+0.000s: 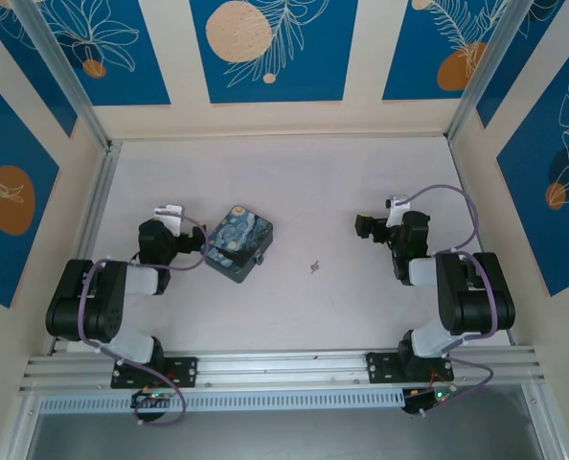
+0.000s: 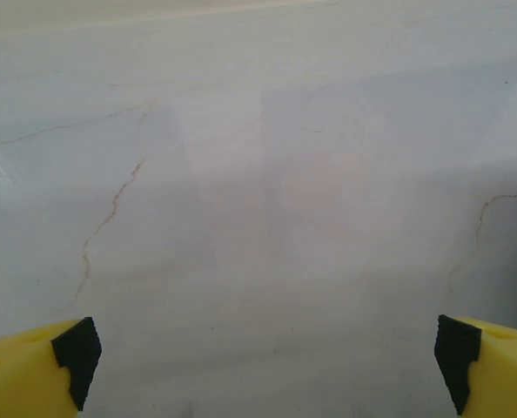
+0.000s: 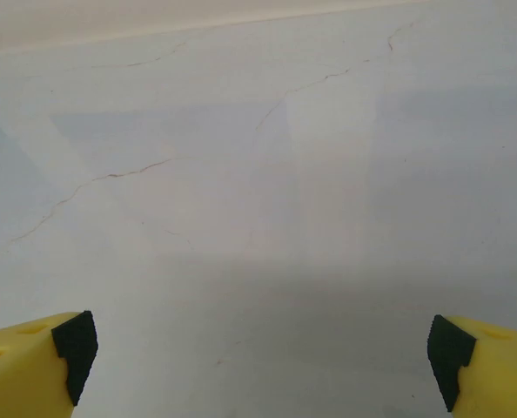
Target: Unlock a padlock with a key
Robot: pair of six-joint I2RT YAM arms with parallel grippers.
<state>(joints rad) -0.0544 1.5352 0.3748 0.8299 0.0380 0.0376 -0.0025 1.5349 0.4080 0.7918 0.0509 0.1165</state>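
- Site type: enclosed robot test cell of a laboratory kind.
- Pale tabletop (image 1: 361, 307) framed by aluminium profile posts (image 1: 59, 72).
- Beige walls carry blue printed leaf panels (image 1: 265, 48).
- Left arm (image 1: 98, 297) and right arm (image 1: 466, 292) bolt to a slotted aluminium rail (image 1: 284, 364); cabling (image 1: 438, 190) runs exposed.

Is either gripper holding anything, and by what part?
Nothing is held: the left gripper and right gripper are both open, with pale tabletop between their jaws.
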